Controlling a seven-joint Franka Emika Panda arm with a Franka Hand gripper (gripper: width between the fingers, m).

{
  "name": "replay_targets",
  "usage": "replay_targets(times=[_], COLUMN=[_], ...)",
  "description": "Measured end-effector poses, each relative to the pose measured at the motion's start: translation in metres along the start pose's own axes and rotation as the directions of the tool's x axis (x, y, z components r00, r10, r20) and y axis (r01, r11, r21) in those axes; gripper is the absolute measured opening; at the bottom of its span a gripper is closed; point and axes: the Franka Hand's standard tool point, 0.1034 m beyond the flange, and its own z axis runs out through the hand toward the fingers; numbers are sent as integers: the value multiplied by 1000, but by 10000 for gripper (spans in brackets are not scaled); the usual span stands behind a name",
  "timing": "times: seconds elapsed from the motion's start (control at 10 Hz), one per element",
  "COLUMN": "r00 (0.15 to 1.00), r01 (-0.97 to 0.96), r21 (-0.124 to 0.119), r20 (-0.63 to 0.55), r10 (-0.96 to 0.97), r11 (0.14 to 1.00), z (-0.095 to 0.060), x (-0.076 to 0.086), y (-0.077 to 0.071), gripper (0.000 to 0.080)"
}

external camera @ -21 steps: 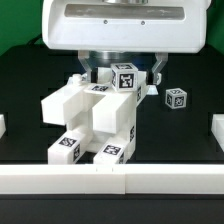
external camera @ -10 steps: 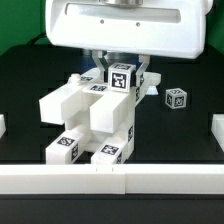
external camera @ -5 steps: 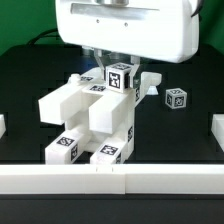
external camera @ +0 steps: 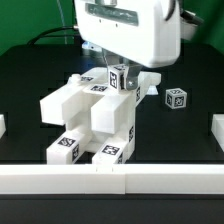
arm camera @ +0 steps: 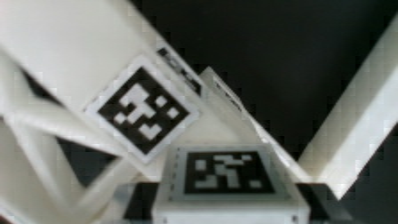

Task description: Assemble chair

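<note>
Turned in place, the arm (external camera: 128, 30) stands over the chair (external camera: 85, 112), hand (external camera: 121, 72) clamped on its tagged bar (external camera: 122, 80).

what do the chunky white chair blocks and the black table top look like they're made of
Chunky white chair blocks: likely hard plastic, glossy; smooth faces catch highlights. Black table top: matte, no reflections; possibly fabric or mat, can't tell.
</note>
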Motion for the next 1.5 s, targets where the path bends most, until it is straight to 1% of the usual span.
replay_targets(times=[0.3, 0.4, 0.5, 0.6, 0.7, 0.8, 0.9, 1.2, 1.4, 1.5], r00=[981, 976, 981, 987, 998, 1000, 996, 945, 849, 787], r01=[-196, -218, -196, -161, -68, 29, 90, 327, 528, 617], r21=[5, 4, 4, 5, 2, 4, 4, 6, -12, -13], r20=[10, 10, 10, 10, 8, 8, 7, 6, -5, -7], r10=[196, 218, 196, 161, 68, -29, -90, -327, -528, -617], r11=[981, 976, 981, 987, 998, 1000, 996, 945, 849, 787], z=[0, 0, 0, 0, 0, 0, 0, 0, 0, 0], x=[-1, -2, -2, -2, -4, -6, -5, -4, -5, -4], y=[-1, -1, -1, -1, -2, -3, -2, -2, -2, -2], gripper=[271, 271, 366, 504, 602, 602, 641, 647, 649, 649])
